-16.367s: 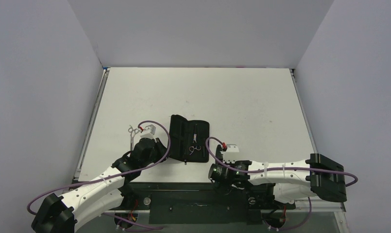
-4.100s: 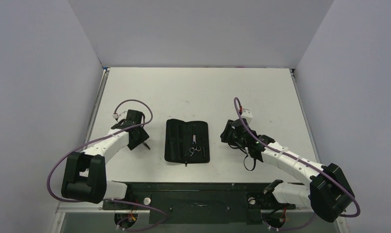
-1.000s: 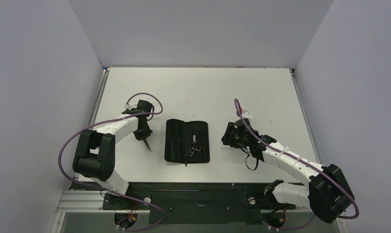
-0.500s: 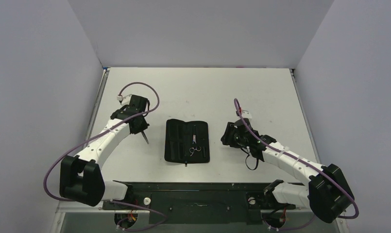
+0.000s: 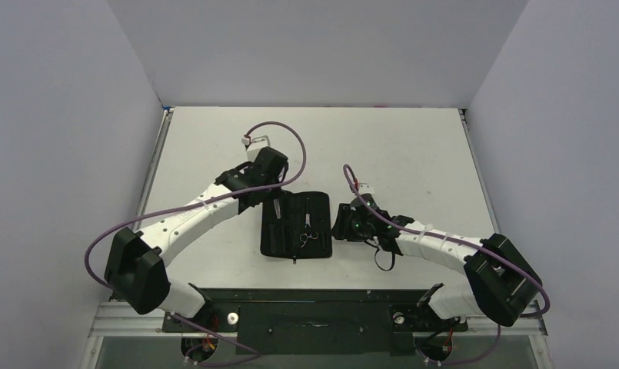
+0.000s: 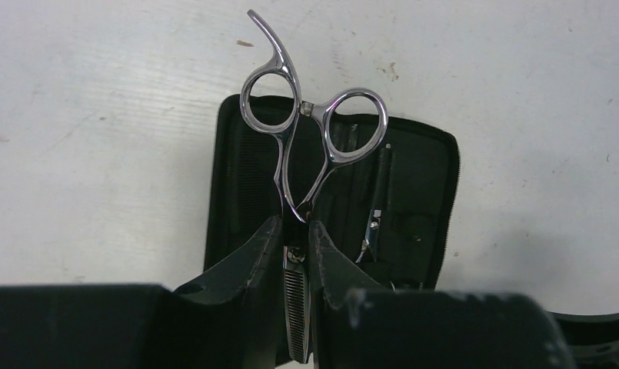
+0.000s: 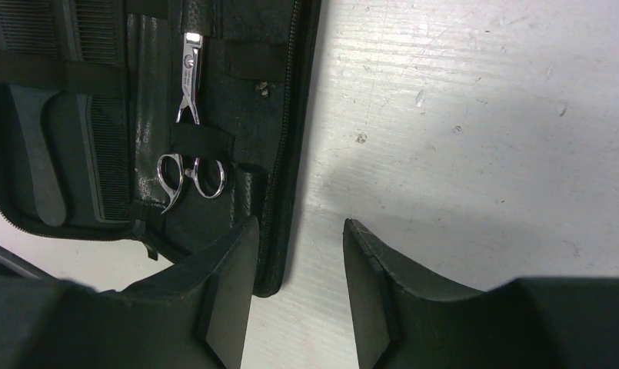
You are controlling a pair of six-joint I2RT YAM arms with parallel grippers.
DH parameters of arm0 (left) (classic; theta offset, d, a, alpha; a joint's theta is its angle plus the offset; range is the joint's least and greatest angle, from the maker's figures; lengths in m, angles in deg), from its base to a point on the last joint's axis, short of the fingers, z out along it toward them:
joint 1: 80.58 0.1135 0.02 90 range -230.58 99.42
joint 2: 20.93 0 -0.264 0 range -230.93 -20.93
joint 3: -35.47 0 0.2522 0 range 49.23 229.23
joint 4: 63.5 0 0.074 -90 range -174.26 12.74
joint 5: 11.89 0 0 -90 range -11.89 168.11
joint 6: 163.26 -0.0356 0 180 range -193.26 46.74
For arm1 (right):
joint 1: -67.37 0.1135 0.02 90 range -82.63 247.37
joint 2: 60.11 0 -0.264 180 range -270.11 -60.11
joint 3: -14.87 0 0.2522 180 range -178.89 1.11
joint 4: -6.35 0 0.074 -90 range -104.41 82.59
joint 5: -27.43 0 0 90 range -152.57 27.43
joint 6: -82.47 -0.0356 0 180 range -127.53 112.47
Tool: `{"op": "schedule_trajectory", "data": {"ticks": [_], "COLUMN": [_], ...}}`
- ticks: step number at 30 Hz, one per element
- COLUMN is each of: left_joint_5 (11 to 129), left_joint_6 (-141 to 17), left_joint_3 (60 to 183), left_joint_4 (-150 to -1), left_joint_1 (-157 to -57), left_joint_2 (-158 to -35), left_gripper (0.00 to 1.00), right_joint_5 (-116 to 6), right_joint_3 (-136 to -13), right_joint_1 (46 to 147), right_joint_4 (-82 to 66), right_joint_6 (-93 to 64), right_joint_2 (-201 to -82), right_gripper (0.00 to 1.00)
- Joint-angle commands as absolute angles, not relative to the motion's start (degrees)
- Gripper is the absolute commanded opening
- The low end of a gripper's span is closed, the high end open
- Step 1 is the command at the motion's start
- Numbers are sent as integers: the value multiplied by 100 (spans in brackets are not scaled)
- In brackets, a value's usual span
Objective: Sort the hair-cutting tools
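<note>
Over the black case (image 6: 421,200), left jaws clamp the scissors (image 6: 297,214) lengthwise, rings outward; right jaws apart.

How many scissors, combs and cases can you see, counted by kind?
Scissors: 2, the held scissors in the left tool and the strapped scissors in the case
Combs: 2, it seems, a handled comb and a fine comb, both in the case
Zip case: 1
Total: 5
</note>
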State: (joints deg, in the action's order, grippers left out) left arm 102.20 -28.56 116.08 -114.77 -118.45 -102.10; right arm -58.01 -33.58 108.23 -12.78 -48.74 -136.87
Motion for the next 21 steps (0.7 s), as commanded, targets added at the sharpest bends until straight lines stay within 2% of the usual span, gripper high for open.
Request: {"op": "schedule_trajectory", "data": {"ticks": [1, 7, 21], "left_joint_5": [10538, 10770, 11305], "left_joint_6": [-2899, -3157, -3457], "left_joint_3": [11939, 12485, 13319], "left_joint_4": [-10531, -9912, -8715], "left_joint_1": [-12132, -12377, -12713], "left_joint_2": [-10816, -11769, -13331], "left_gripper": [0, 0, 0], "right_joint_5": [-6006, -6619, -6801], "right_joint_3": [-3306, -2967, -2324], "right_joint_1": [10815, 10711, 10542], "right_joint_4": [-795, -1066, -1559], "right_joint_6": [-5152, -5217, -5355], "right_joint_2": [-13621, -12890, -11633], "right_gripper": [41, 40, 40]}}
